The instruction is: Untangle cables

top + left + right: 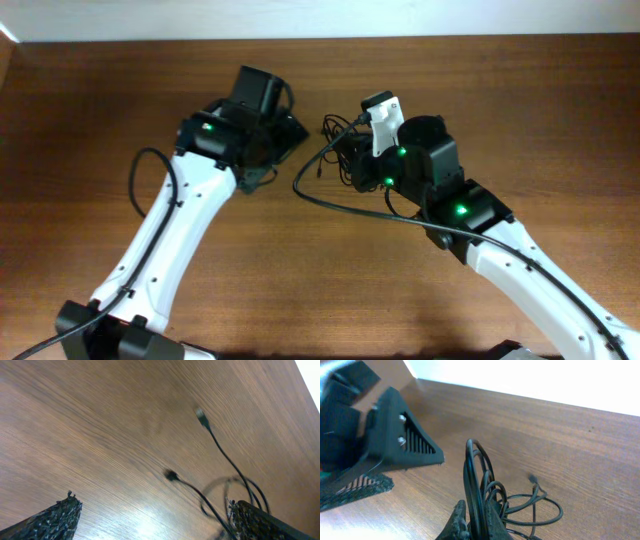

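White-shelled arms (165, 235), black joints (215, 140), green indicator lights (207, 127)

Brown wooden table (560, 100), white strip (300, 15) beyond

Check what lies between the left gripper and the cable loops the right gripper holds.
Bare table only, seen in the right wrist view: a wood gap separates the left gripper from the cables pinched by the right gripper.
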Controlling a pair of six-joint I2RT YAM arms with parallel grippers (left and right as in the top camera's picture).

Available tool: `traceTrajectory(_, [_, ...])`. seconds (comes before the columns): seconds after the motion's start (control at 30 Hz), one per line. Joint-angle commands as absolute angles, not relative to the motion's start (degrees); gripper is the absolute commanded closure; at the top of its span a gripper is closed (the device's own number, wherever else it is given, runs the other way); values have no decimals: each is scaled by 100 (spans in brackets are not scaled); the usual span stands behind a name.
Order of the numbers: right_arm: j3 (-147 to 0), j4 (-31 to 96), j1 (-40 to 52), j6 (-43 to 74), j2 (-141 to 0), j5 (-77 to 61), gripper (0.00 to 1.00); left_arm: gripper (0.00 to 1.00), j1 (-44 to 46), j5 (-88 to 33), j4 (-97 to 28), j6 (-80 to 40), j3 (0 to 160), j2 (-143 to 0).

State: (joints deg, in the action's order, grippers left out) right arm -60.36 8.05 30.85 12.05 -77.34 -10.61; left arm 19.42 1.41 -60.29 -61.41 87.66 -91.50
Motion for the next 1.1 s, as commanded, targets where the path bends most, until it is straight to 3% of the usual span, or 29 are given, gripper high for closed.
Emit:
traceTrajectory(0.0, [-6108, 790, 3063, 1269, -7411, -1280, 96, 0, 1514, 298, -6193, -6049, 8823, -9107])
traceTrajectory(0.13, [-6108, 921, 3063, 1264, -7244, -1925, 96, 1, 1262, 281, -6287, -5758, 8823, -9107])
traceTrajectory(0.33, [-6108, 733, 3063, 1253, -7244, -2554, 96, 1, 1258, 255, -6049, -3216, 8823, -9107])
traceTrajectory(0.5, [-6108, 178, 3063, 1669, -7244, -2834, 96, 1, 1258, -1763, -5723, -875, 8823, -9107])
traceTrajectory(0.63, [-6108, -172, 3063, 1909, -7234, -2912, 96, 1, 1256, -2414, -5690, -552, 8823, -9107])
traceTrajectory(0.87, [-6108, -412, 2788, 2176, -7236, -3116, 96, 1, 871, -5343, -5472, 316, 8823, -9107])
traceTrajectory(1.07, [-6108, -412, 2423, 2217, -7236, -3247, 96, 1, 661, -5791, -5470, 316, 8823, -9107])
